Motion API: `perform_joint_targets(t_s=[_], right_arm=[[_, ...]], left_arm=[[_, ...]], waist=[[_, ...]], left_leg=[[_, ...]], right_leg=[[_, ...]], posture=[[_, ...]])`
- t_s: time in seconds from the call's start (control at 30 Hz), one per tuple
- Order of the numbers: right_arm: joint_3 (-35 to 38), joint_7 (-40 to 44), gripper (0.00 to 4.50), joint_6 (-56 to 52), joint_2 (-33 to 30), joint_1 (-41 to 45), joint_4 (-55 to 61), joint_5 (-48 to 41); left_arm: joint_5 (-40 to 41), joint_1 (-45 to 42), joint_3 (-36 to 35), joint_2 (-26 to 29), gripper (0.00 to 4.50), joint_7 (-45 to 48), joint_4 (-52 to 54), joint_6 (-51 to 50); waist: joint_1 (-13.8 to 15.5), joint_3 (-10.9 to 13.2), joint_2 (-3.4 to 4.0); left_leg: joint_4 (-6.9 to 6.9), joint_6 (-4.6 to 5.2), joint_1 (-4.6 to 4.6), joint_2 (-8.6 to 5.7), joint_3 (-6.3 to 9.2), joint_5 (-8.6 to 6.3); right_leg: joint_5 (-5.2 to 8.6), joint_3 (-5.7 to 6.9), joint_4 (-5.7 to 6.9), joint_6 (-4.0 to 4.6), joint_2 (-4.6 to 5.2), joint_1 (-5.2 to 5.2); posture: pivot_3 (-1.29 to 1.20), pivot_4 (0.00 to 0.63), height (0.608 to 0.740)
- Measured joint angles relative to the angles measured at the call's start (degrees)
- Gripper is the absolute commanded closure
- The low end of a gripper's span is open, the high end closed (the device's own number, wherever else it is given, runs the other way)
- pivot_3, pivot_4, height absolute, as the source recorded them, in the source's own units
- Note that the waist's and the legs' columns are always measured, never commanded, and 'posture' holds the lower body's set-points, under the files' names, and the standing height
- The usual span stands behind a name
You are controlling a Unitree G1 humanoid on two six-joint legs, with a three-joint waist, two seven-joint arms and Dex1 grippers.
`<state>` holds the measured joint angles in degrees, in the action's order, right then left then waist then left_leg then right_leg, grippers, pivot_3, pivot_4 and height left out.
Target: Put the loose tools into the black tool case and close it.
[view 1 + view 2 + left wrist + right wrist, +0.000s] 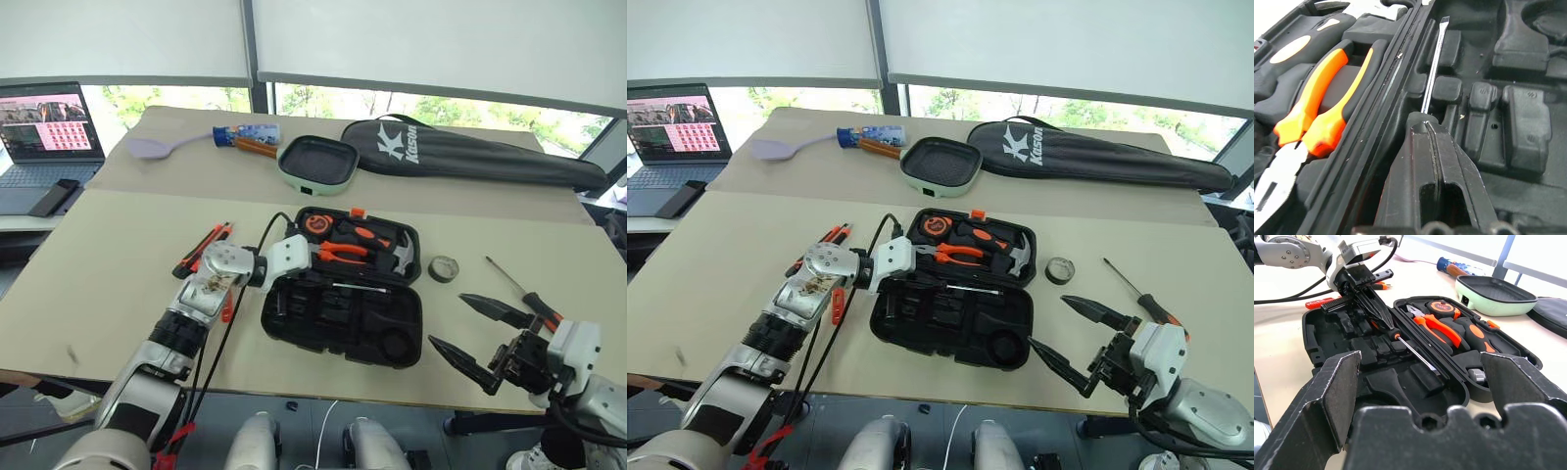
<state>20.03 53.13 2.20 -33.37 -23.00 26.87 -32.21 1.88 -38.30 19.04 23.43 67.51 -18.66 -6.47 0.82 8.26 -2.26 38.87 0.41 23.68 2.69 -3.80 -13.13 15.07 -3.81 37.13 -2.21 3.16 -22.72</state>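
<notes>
left gripper [1382, 320] over open black tool case [294, 328] on table [118, 255], jaws pressed together on screwdriver [1433, 68] lying in near half. right gripper [477, 332] beside case, jaws spread wide, empty. second screwdriver [517, 289], tape roll [444, 268], utility knife [202, 248] loose on table.

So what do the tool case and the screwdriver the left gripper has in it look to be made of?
The tool case looks like matte black moulded plastic: shaped recesses and rounded corners show, with no sheen. The screwdriver has a thin bright shaft with a flat tip, likely polished steel by its shine. Its handle is hidden between the fingers of the left gripper, which is shut on it, so its material can't be judged.
</notes>
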Motion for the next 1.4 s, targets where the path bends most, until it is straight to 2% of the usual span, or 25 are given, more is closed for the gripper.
perform_joint_targets(t_s=[0.3,0.33,0.37,0.5,0.63,0.7,0.87,0.97,1.13,1.23,1.4], right_arm=[[-1.0,-1.1,0.0,-0.1,0.1,-0.5,0.7,0.0],[-1.0,-1.3,0.0,-0.1,0.1,-0.7,0.9,0.0],[-1.0,-1.5,0.0,-0.1,0.2,-0.9,1.0,0.0],[2.1,-3.1,0.0,-0.4,0.7,-2.7,1.2,-0.8],[7.9,-3.3,0.0,0.0,1.5,-5.8,-1.0,-2.2],[12.1,-2.8,0.0,1.8,2.8,-8.9,-5.4,-2.1],[19.0,-1.1,0.0,6.5,5.7,-15.4,-14.8,-0.6],[21.1,-0.5,0.0,8.1,6.9,-17.7,-18.7,-0.5],[23.1,1.3,0.0,8.7,6.9,-20.6,-24.2,-0.5],[23.5,1.8,0.0,6.0,2.1,-17.5,-24.5,-1.2],[22.5,3.3,0.0,-1.9,-11.7,-6.6,-27.6,-2.5]], left_arm=[[-0.3,-1.8,0.4,-1.4,4.47,-1.3,-1.7,-4.4],[0.1,-1.7,0.1,-1.5,3.97,-1.2,-1.7,-3.9],[0.9,-1.0,-0.8,-1.7,3.73,-1.3,-1.7,-3.2],[8.5,3.6,-8.0,-2.4,2.3,-0.1,-0.1,3.3],[18.0,8.3,-16.1,2.8,0.73,5.7,6.0,5.1],[22.1,14.2,-20.6,7.6,0.06,8.4,9.6,4.6],[26.8,29.6,-29.9,14.4,0.06,7.9,16.4,2.2],[27.8,36.7,-34.4,17.3,0.06,8.5,17.9,2.6],[30.3,47.4,-41.1,18.8,0.06,9.3,21.8,2.5],[33.1,49.1,-41.7,18.4,0.06,7.8,27.4,0.6],[36.5,48.4,-38.1,16.7,0.06,4.4,36.9,-3.3]], waist=[[0.1,-0.1,0.08],[0.0,-0.1,0.09],[0.0,-0.1,0.09],[-0.3,-0.1,0.1],[-0.8,-0.1,0.14],[-0.9,-0.1,0.19],[-0.9,0.0,0.26],[-1.0,0.0,0.31],[-1.1,-0.1,0.41],[-1.4,-0.1,0.5],[-1.6,-0.1,0.65]], left_leg=[[0.0,0.01,-0.46,-0.03,0.04,-0.01],[0.0,0.01,-0.45,-0.03,0.04,-0.01],[0.0,0.01,-0.44,-0.02,0.04,-0.01],[-0.04,0.01,-0.23,0.04,0.11,-0.01],[-0.15,0.03,-0.36,0.07,0.1,-0.03],[-0.25,0.04,-0.46,0.08,0.1,-0.04],[-0.3,0.03,-0.51,0.19,0.24,-0.05],[-0.39,0.02,-0.58,0.25,0.25,-0.06],[-0.66,-0.22,-0.76,0.24,0.22,-0.2],[-0.67,-0.39,-0.78,0.13,0.09,-0.3],[-0.67,0.17,-0.87,-0.08,-0.18,0.01]], right_leg=[[0.02,0.03,-0.05,-0.02,0.04,0.46],[0.01,0.03,-0.04,-0.02,0.04,0.46],[0.01,0.03,-0.04,-0.02,0.04,0.44],[0.01,0.02,-0.04,0.01,0.03,0.21],[0.02,0.01,-0.04,0.04,0.03,0.27],[0.06,0.01,-0.07,0.07,0.07,0.32],[0.2,0.01,-0.12,0.1,0.28,0.35],[0.46,-0.01,-0.13,0.52,0.36,0.35],[0.56,-0.07,-0.16,0.65,0.63,0.36],[0.56,-0.08,-0.16,0.65,1.06,0.38],[0.52,-0.1,-0.24,0.58,0.94,0.45]], posture=[[0.0,0.15,0.74],[0.0,0.15,0.74],[0.0,0.15,0.74],[0.0,0.15,0.74],[0.0,0.15,0.74],[0.0,0.15,0.74],[0.0,0.15,0.74],[0.0,0.15,0.74],[0.0,0.15,0.74],[0.0,0.15,0.74],[0.0,0.15,0.74]])
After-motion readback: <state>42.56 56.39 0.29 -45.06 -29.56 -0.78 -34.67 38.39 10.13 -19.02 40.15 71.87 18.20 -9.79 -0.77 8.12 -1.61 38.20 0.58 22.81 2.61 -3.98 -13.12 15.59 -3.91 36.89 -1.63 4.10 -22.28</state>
